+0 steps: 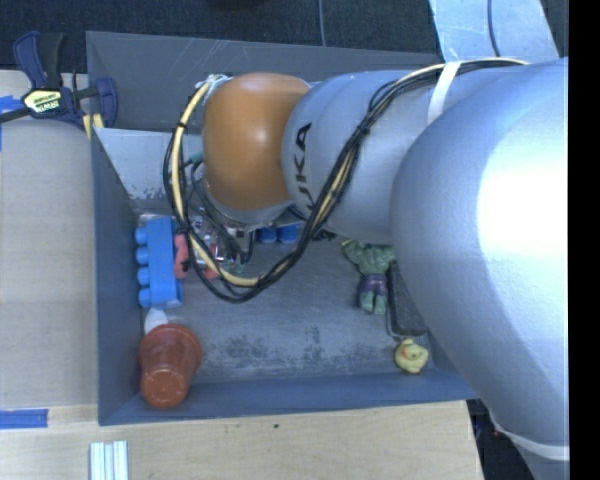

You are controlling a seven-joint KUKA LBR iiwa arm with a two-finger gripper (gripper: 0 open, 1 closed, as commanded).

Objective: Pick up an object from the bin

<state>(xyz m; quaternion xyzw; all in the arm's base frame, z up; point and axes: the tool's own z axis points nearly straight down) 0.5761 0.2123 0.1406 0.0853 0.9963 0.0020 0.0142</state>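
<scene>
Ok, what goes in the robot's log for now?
arm: down in bin, beside blue block | held: cannot tell | others: brown cup, green figure, yellow duck

The right side of the grey metal bin [110, 268] is covered by the big silver arm [460, 218]. A small blue thing [280, 234] is half hidden under the round orange wrist cover [248, 138]. One edge of the green and purple toy figure [370, 268] is hidden by the arm.

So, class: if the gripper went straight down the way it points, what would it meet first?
Probably the bin floor, right beside the blue toy brick at the view's left. The gripper hangs so close to the brick that it might clip it; depth is unclear.
</scene>
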